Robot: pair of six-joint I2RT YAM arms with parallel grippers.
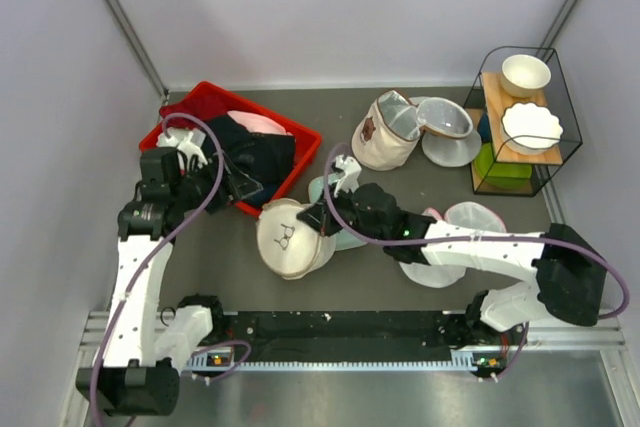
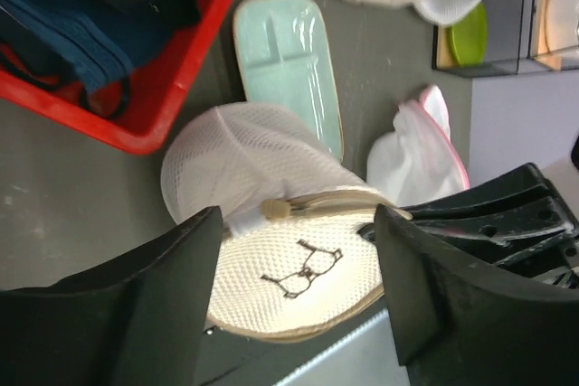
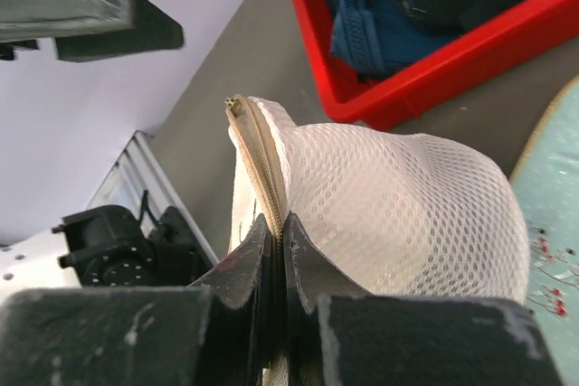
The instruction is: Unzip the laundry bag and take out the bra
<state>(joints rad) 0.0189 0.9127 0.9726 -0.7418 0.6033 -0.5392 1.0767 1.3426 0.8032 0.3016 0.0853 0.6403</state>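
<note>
Laundry bag [image 3: 398,205]: soft, light, collapsible mesh; right pincer [image 3: 276,241] pinched tight on its zip seam, left pincer [image 2: 294,314] agape above, holding nothing.

The left arm rises from its base at the near left, its white link running straight up the table's left side to a black wrist that bends rightward. The left gripper [image 1: 232,185] hangs with its jaws spread wide, nothing between them. The right arm stretches from its base at the near right, its white forearm lying low and reaching leftward across the middle. The right gripper [image 3: 275,243] has its fingers pressed together, pinching the zipper seam of the laundry bag [image 3: 380,196].
</note>
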